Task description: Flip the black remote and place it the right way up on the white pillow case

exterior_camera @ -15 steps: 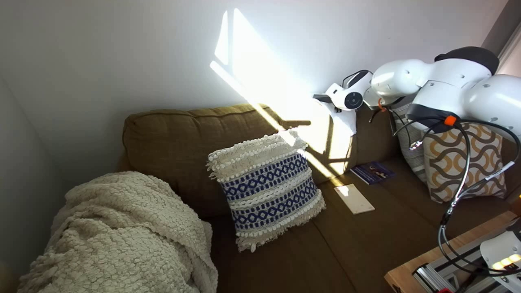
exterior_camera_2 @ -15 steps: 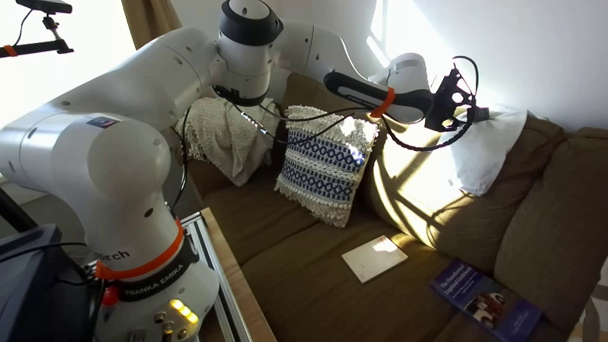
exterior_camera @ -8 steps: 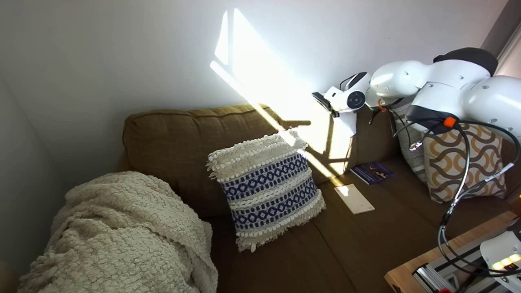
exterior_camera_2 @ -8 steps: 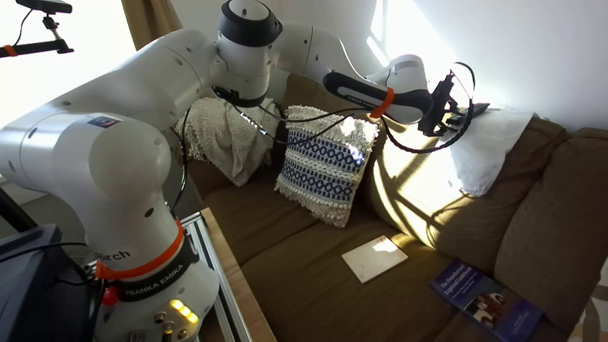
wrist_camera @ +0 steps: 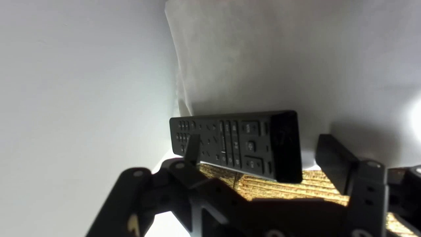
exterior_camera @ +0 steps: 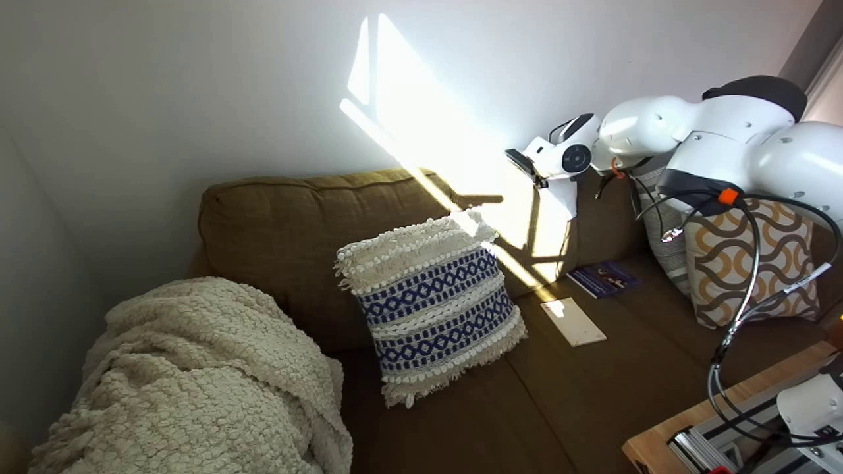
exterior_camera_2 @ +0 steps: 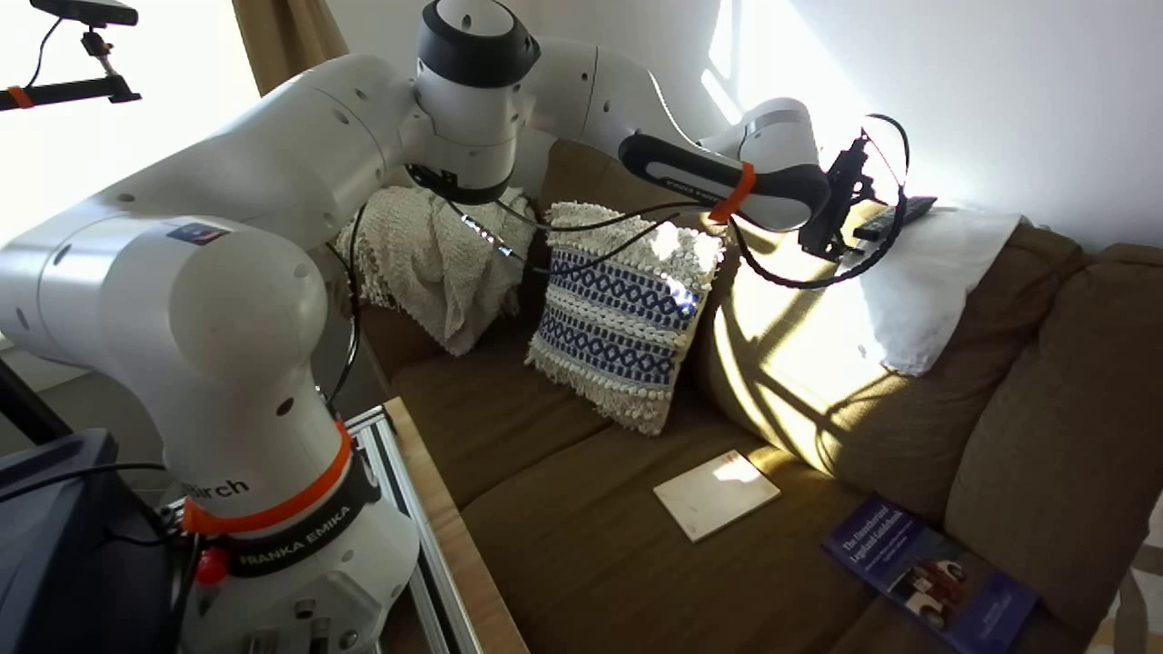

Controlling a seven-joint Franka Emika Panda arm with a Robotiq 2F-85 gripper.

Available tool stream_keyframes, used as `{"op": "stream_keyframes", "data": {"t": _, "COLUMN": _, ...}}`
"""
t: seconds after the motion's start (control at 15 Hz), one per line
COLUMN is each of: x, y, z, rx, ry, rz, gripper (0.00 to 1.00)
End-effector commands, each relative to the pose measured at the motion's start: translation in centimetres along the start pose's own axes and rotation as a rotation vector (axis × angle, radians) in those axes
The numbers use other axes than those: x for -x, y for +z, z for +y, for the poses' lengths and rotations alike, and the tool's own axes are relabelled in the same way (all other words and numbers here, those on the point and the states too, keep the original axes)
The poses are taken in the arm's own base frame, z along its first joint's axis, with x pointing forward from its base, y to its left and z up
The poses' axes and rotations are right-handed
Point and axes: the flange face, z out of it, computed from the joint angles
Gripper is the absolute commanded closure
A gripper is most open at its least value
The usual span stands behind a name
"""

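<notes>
Here the arm (exterior_camera_2: 463,118) stretches from its base (exterior_camera_2: 300,568), nearest the camera in an exterior view, across the couch (exterior_camera_2: 563,509) to the top of the couch back. There the hand (wrist_camera: 260,141) has its fingers spread wide. In the wrist view one finger (wrist_camera: 193,149) crosses in front of the small buttons of the black remote (wrist_camera: 235,144), and the other finger (wrist_camera: 337,161) stands just beside its shiny end, with a gap between. The remote lies on the white pillow case (exterior_camera_2: 940,291), close to its edge, buttons turned toward the wrist view.

The lights on the base, yellow half a second ago, are dark now. A second ago the remote (exterior_camera_2: 883,223) showed in an exterior view as a short dark stub past the hand; now its length shows there.

The bottom of the base is cut off, and a cable (exterior_camera_2: 800,284) loops in front of part of the remote. Whether the finger over the small buttons touches them, I cannot tell. In an exterior view sunlight bleaches the wall (exterior_camera: 428,99) and much of the pillow case, blurring their outlines.
</notes>
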Motion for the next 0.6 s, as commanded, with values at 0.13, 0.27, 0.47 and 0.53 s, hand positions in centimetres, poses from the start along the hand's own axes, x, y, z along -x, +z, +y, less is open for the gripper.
{"op": "stream_keyframes", "data": {"t": 0.13, "x": 2.2, "y": -1.0, "z": 1.3, "rx": -0.052, "ry": 0.146, "rz": 0.003, "gripper": 0.00}}
{"op": "stream_keyframes", "data": {"t": 0.27, "x": 3.4, "y": -1.8, "z": 1.7, "rx": -0.087, "ry": 0.220, "rz": -0.001, "gripper": 0.00}}
{"op": "stream_keyframes", "data": {"t": 0.47, "x": 5.5, "y": -3.3, "z": 2.7, "rx": -0.147, "ry": 0.308, "rz": 0.026, "gripper": 0.00}}
{"op": "stream_keyframes", "data": {"t": 0.53, "x": 6.2, "y": -3.9, "z": 3.1, "rx": -0.168, "ry": 0.340, "rz": 0.040, "gripper": 0.00}}
